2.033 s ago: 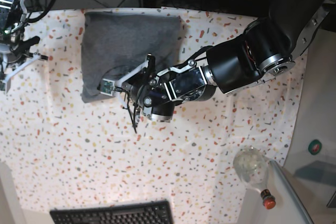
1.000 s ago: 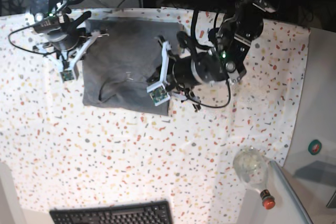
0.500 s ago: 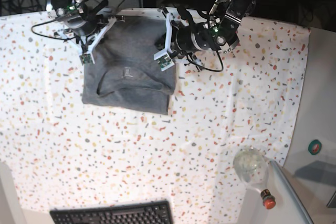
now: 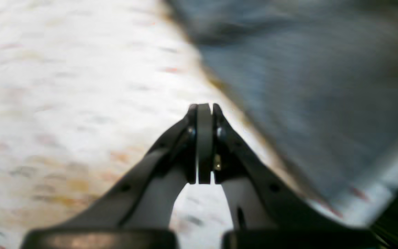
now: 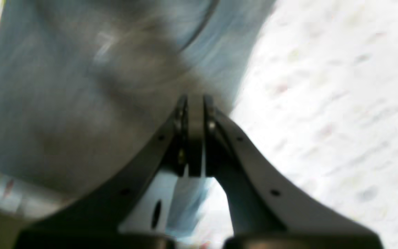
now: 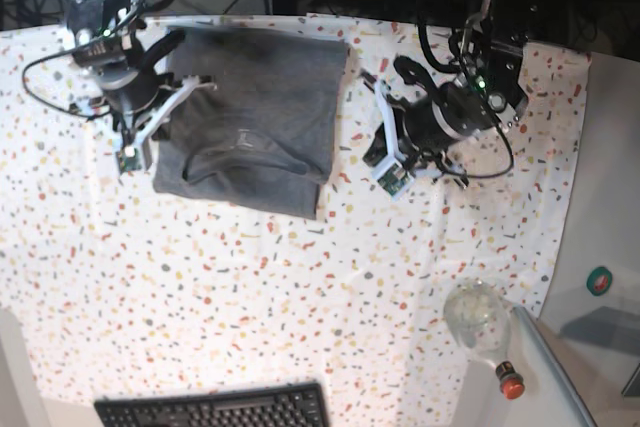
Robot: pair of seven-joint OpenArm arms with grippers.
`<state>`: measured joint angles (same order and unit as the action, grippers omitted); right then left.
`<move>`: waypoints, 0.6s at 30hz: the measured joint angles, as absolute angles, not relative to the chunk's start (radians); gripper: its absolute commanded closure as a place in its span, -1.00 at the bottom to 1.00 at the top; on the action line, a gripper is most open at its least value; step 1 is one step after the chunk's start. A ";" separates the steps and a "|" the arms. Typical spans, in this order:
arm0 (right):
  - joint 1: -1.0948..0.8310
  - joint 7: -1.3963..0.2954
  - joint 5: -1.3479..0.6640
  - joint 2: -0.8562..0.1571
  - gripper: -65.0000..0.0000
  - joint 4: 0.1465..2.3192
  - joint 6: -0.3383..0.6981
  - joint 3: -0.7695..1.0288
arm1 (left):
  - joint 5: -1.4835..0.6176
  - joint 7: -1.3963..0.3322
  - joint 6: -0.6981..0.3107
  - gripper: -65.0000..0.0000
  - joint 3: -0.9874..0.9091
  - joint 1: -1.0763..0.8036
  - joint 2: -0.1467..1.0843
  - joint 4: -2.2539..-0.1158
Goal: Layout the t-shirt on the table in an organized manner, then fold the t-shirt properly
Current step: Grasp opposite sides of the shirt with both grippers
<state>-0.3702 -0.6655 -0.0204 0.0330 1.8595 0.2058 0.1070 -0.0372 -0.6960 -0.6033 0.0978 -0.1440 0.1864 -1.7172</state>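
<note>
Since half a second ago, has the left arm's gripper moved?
Yes. The left gripper has swung off the t-shirt toward the base view's right, over bare table.

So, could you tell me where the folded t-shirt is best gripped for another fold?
Probably the t-shirt's two near corners, by the collar. It lies flat as a rectangle on the table, edges exposed, so each gripper could come in low from its own side.

T-shirt [image 6: 247,117]: motion-blurred in both wrist views; weave and neckband detail unreadable; its left edge is hidden under the right arm in the base view.
Table [image 6: 250,287]: flecks smeared to streaks beside the t-shirt in wrist views.
Keyboard [image 6: 215,409]: cut off by the bottom edge, far from the t-shirt.
</note>
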 measured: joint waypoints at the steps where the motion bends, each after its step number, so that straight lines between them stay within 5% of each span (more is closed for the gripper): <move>1: -0.332 -0.715 -0.017 0.030 1.00 1.860 0.206 0.117 | -0.043 -0.694 -0.604 1.00 0.101 -0.112 0.183 -1.709; 4: -0.244 -0.873 -0.021 0.028 0.88 1.860 0.207 0.118 | -0.058 -0.669 -0.606 1.00 0.134 -0.050 0.172 -1.686; 8: -0.168 -0.920 -0.025 0.033 0.21 1.858 0.210 0.112 | -0.049 -0.694 -0.613 0.15 0.194 0.007 0.175 -1.563; 10: -0.146 -0.922 -0.023 0.033 -0.02 1.858 0.210 0.111 | -0.049 -0.695 -0.607 -0.06 0.248 0.055 0.181 -1.491; 18: -0.107 -0.925 -0.020 0.033 -0.16 1.757 0.210 0.114 | -0.053 -0.685 -0.607 0.10 0.371 0.131 0.172 -1.346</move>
<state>-0.1074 -0.9249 -0.0204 0.0330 1.7569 0.2100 0.1143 -0.0528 -0.6853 -0.6071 0.3714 0.1307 0.1719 -1.3457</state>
